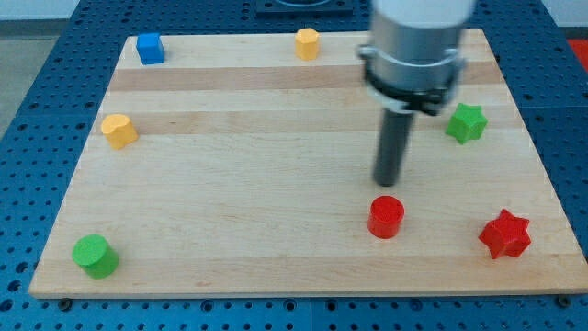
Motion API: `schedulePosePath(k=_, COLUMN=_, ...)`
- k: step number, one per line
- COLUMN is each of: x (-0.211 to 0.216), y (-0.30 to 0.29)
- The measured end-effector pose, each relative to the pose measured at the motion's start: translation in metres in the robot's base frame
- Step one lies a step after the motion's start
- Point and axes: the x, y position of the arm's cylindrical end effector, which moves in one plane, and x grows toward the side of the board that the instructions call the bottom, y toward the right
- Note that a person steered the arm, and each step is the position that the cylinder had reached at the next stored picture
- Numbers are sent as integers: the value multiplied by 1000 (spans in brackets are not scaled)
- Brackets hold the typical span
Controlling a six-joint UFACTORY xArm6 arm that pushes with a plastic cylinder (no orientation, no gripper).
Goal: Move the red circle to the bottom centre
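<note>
The red circle (386,217) stands on the wooden board (276,184), right of the centre and near the view's bottom. My tip (386,183) is just above it in the view, a short gap away, apart from the block. The rod hangs down from the arm's grey body at the view's top right.
A red star (505,234) lies at the bottom right. A green star (466,122) lies at the right. A green cylinder (95,255) stands at the bottom left. A yellow block (118,131) is at the left, a blue cube (150,48) at the top left, an orange block (307,43) at the top centre.
</note>
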Motion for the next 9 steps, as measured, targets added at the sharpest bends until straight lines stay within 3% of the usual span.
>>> schedulePosePath(k=1, x=17, y=39)
schedulePosePath(k=2, x=30, y=35)
schedulePosePath(k=4, x=68, y=-25)
schedulePosePath(k=9, x=43, y=-82)
